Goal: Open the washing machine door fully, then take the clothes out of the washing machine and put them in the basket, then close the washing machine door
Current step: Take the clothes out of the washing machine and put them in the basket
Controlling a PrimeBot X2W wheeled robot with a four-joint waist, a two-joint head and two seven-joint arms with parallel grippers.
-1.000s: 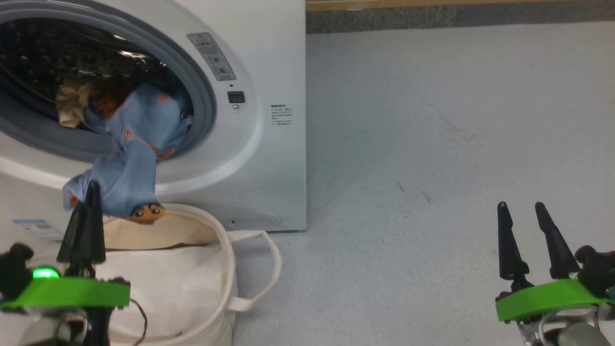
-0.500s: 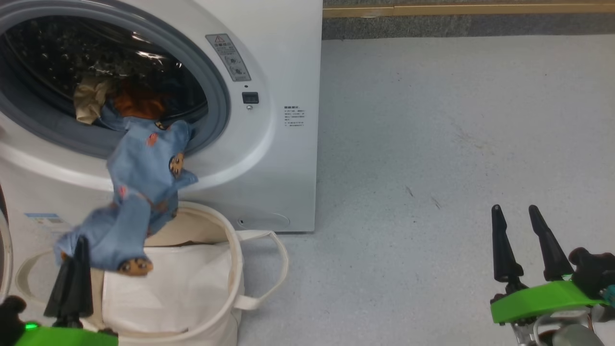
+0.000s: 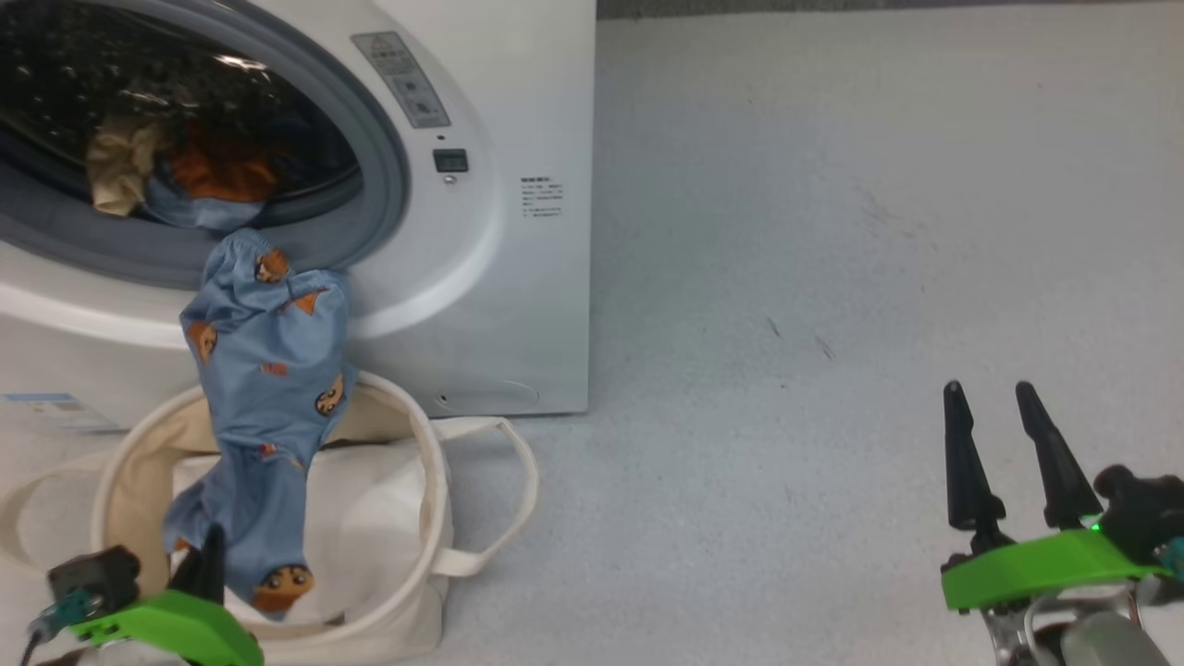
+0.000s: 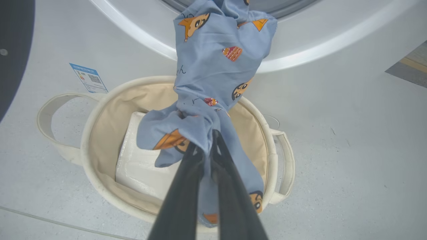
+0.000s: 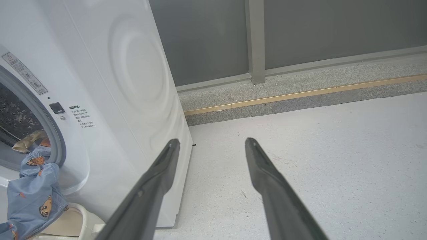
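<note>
The white washing machine (image 3: 518,111) stands at the upper left with its drum mouth uncovered. Light-blue cartoon-print clothes (image 3: 268,370) hang from the drum's grey rim down into the cream basket (image 3: 421,453) in front of it. My left gripper (image 3: 208,560) is over the basket's near side, shut on the garment's lower end. The left wrist view shows the fingers (image 4: 186,186) pinching bunched blue clothes (image 4: 213,66) above the basket (image 4: 106,126). Cream and orange fabric (image 3: 120,171) still lies inside the drum. My right gripper (image 3: 988,393) hovers open and unladen over the floor at the lower right. A black curved surface (image 4: 13,50), likely the washing machine door, shows at the left.
A plain white flat sheet (image 4: 143,166) lies in the bottom of the basket. Bare grey floor (image 3: 832,277) stretches to the right of the machine. In the right wrist view a grey kerb with a brass strip (image 5: 300,95) and a wall lie beyond the open right gripper (image 5: 211,141).
The left gripper has drawn the blue garment further out of the drum and down over the basket. The head camera has shifted. The right gripper stays open in place.
</note>
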